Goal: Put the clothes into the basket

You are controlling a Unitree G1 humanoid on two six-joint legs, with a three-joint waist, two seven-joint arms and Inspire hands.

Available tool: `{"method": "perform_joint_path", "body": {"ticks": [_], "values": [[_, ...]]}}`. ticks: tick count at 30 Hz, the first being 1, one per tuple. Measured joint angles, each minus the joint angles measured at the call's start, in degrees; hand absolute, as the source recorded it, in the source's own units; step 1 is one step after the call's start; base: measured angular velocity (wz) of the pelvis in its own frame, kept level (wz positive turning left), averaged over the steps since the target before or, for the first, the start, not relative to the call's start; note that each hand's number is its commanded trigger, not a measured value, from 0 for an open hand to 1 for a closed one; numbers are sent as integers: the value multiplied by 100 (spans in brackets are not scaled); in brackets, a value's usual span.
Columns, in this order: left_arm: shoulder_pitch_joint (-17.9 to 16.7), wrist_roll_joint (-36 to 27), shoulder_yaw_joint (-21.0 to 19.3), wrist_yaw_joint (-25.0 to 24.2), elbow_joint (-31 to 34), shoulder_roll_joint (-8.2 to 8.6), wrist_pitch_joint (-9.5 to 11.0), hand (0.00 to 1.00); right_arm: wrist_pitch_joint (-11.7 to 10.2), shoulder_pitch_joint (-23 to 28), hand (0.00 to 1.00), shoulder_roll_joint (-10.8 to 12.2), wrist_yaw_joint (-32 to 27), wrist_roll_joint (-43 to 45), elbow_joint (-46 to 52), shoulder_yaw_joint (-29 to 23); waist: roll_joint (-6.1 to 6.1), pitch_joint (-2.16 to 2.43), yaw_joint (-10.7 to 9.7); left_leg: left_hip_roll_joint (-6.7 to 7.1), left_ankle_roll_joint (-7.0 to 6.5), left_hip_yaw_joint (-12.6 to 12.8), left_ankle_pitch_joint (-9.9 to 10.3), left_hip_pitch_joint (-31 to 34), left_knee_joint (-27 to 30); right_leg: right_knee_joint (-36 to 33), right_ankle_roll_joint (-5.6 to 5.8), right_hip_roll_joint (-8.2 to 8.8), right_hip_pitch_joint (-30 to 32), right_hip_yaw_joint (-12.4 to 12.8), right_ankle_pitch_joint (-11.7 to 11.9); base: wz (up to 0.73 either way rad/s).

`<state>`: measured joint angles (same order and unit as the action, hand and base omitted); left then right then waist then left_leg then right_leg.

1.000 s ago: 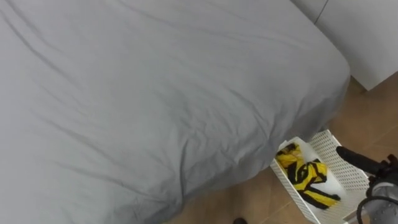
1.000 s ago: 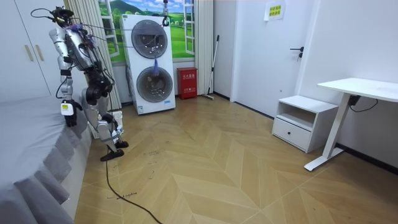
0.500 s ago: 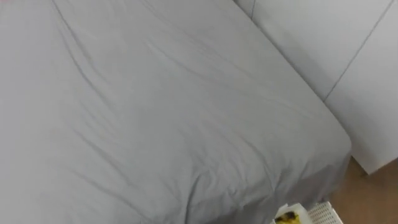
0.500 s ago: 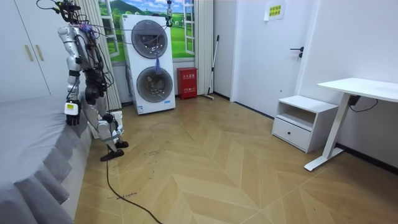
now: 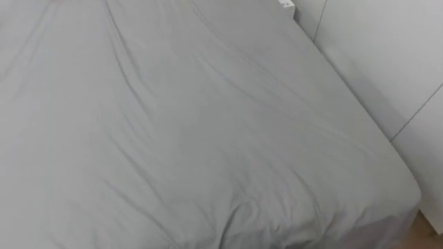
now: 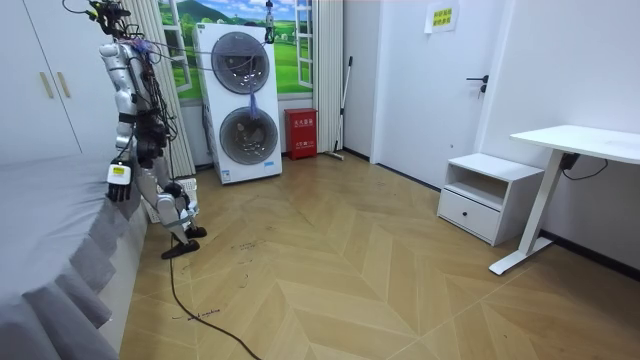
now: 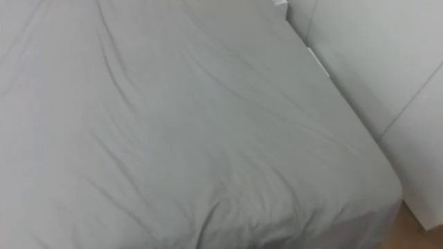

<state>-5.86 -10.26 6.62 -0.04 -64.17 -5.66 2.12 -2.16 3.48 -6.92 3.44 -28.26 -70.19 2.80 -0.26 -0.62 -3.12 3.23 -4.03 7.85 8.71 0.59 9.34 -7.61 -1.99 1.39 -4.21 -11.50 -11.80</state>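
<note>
I stand upright at the corner of a bed, close against its edge. The bed's grey sheet (image 5: 173,131) spreads wrinkled and bare before me in both eye views. In the room view my left hand (image 6: 118,180) hangs at my side, just above the bed's edge (image 6: 95,215). It is too small there to read its fingers.
White wardrobe doors (image 5: 387,62) stand right of the bed, close to its far corner. In the room view, curtains and a stacked washer and dryer (image 6: 240,100) are behind me. Wooden floor (image 6: 350,270) stretches towards a white desk (image 6: 580,140) and a low cabinet (image 6: 490,195).
I have straightened up from a bend over the bed's corner. My view has risen, so the white basket holding yellow-and-black clothes has slid out at the bottom right.
</note>
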Motion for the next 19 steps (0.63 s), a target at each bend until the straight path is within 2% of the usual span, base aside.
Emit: {"method": "perform_joint_path", "body": {"ticks": [3,6,10,19], "values": [[-3,-4,-54,1,0,53,2,0,65,-15,0,14,100,196,4,58,-21,-4,56,43,0,-79,0,-19,2,10,26,36,-68,-128,-34,19],[-10,-18,-94,2,-1,50,7,0,103,-57,0,31,98,234,5,145,-62,-6,182,61,-2,-130,1,-36,2,3,31,52,-96,-152,-40,8],[-28,99,-188,12,0,47,35,0,106,-113,0,57,95,533,4,224,-100,-1,210,70,-15,-216,8,-41,20,1,32,53,-167,-218,-41,10],[-28,206,-264,11,0,50,35,0,107,-57,0,55,110,608,8,266,-64,8,200,88,-34,-300,23,-14,67,6,52,57,-227,-288,-63,5]]}}
